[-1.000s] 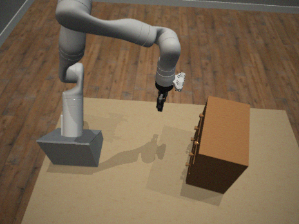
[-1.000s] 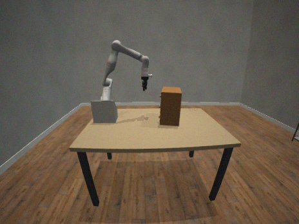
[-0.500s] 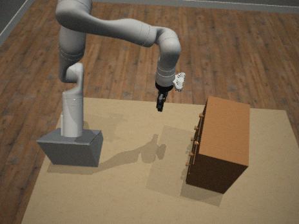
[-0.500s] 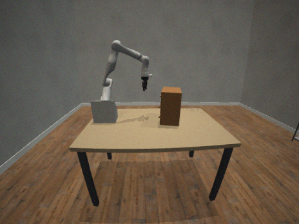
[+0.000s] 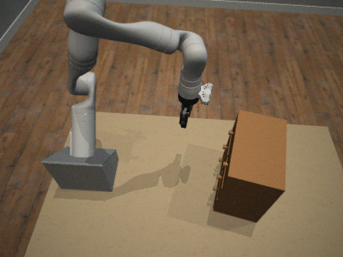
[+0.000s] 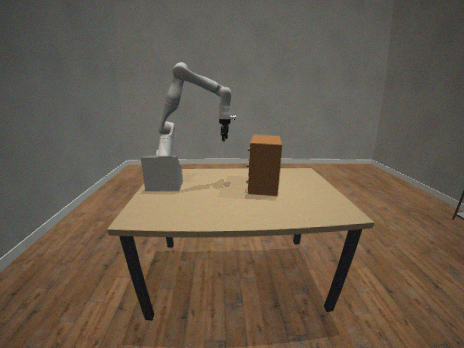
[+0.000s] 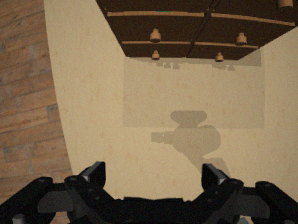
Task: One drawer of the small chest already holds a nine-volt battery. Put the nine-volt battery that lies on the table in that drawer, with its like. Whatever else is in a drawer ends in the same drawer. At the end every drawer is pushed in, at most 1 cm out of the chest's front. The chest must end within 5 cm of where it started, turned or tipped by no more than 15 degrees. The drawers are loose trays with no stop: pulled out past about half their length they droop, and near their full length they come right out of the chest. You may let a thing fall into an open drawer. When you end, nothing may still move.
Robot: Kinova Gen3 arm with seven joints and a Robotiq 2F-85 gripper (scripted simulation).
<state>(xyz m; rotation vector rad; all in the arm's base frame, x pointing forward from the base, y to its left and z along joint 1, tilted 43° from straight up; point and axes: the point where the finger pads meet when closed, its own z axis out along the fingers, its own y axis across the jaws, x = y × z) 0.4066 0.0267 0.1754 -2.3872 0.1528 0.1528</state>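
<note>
The chest of drawers (image 5: pixel 259 148) (image 6: pixel 265 167) (image 7: pixel 165 27) is orange-brown with fine wood grain, its knobs lighter tan. The counter (image 5: pixel 140 221) (image 6: pixel 240 212) (image 7: pixel 100 100) is mottled beige. The end effector (image 5: pixel 184 120) (image 6: pixel 224 134) (image 7: pixel 153 173) is black

No legible text, label, brand, number or sign in any view. Chest (image 5: pixel 259 148) (image 6: pixel 265 167) (image 7: pixel 165 30): no readable marking on its top or side, nor, from the wrist view, on the drawer fronts at twelve to one o'clock. Arm (image 5: pixel 137 33) (image 6: pixel 200 80), its grey base block (image 5: pixel 81 177) (image 6: pixel 162 174) at eight o'clock in the top view, and table (image 5: pixel 148 221) (image 6: pixel 240 215) (image 7: pixel 95 110): likewise no lettering or numerals that can be made out.
</note>
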